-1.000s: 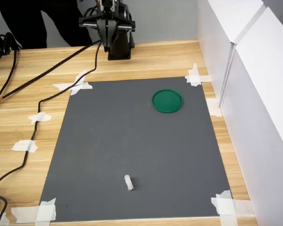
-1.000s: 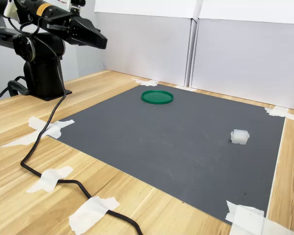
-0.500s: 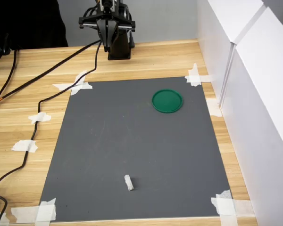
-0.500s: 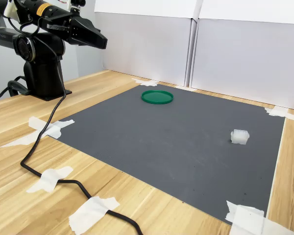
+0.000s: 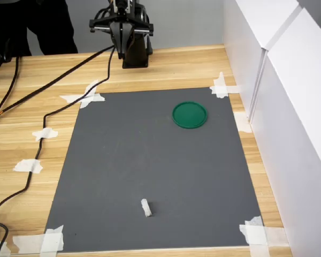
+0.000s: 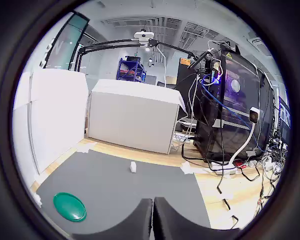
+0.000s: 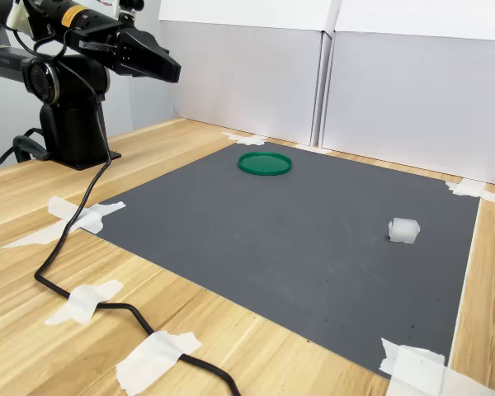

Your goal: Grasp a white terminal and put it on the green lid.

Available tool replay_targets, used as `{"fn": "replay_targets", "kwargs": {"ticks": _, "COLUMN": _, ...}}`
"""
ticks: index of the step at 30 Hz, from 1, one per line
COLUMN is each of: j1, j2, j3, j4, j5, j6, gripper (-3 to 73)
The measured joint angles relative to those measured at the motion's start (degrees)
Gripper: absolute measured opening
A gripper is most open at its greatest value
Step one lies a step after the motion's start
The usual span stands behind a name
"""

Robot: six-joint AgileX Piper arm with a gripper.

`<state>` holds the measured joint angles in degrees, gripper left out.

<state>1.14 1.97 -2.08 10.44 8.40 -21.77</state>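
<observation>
Pale wooden tabletop [image 5: 166, 67], walled along the first exterior view's right by tall white panels [image 5: 289, 107]. Spread across the wood, a dark grey mat [image 5: 155, 166], fastened at its corners with torn white tape pieces [image 5: 85, 97]. Black cable [image 5: 48, 85] trailing over the wood along the first exterior view's left, pinned under more tape. Behind the far edge, a person in dark clothing [image 5: 27, 27], only partly in frame.

Black arm [image 7: 66, 91] seated on its base on the wood past the mat's far edge, folded back high above the tabletop. End effector [image 7: 165, 69] raised level in the second exterior view, aimed out over the mat, well apart from everything on it. In the wrist view, end effector [image 6: 153, 212] jaws pressed together with only a hairline seam between them, nothing held.

Green lid [image 5: 190, 115] flat on the mat near the far corner toward the first exterior view's right. White terminal [image 5: 146, 208] lying on the mat near its near edge, well apart from the lid; also seen alone on the grey [image 7: 403, 230] in the second exterior view.
</observation>
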Motion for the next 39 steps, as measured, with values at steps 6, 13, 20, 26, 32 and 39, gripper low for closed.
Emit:
{"fn": "replay_targets", "kwargs": {"ticks": 6, "j1": 0.0, "j2": 0.0, "j3": 0.0, "j4": 0.05, "j5": 0.0, "j6": 0.08, "gripper": -1.6}}
{"fn": "replay_targets", "kwargs": {"ticks": 13, "j1": 0.75, "j2": 0.46, "j3": 0.0, "j4": 2.19, "j5": -0.25, "j6": 0.43, "gripper": -1.6}}
{"fn": "replay_targets", "kwargs": {"ticks": 20, "j1": 2.39, "j2": 2.05, "j3": -2.65, "j4": 3.88, "j5": 1.6, "j6": 0.43, "gripper": -1.6}}
{"fn": "replay_targets", "kwargs": {"ticks": 26, "j1": 2.39, "j2": 10.4, "j3": -12.91, "j4": 3.77, "j5": 10.67, "j6": 0.43, "gripper": -1.6}}
{"fn": "replay_targets", "kwargs": {"ticks": 32, "j1": 2.39, "j2": 22.17, "j3": -24.22, "j4": 1.15, "j5": 25.53, "j6": 0.43, "gripper": -1.6}}
{"fn": "replay_targets", "kwargs": {"ticks": 39, "j1": 2.39, "j2": 33.89, "j3": -33.35, "j4": -0.58, "j5": 34.93, "j6": 0.5, "gripper": -1.6}}
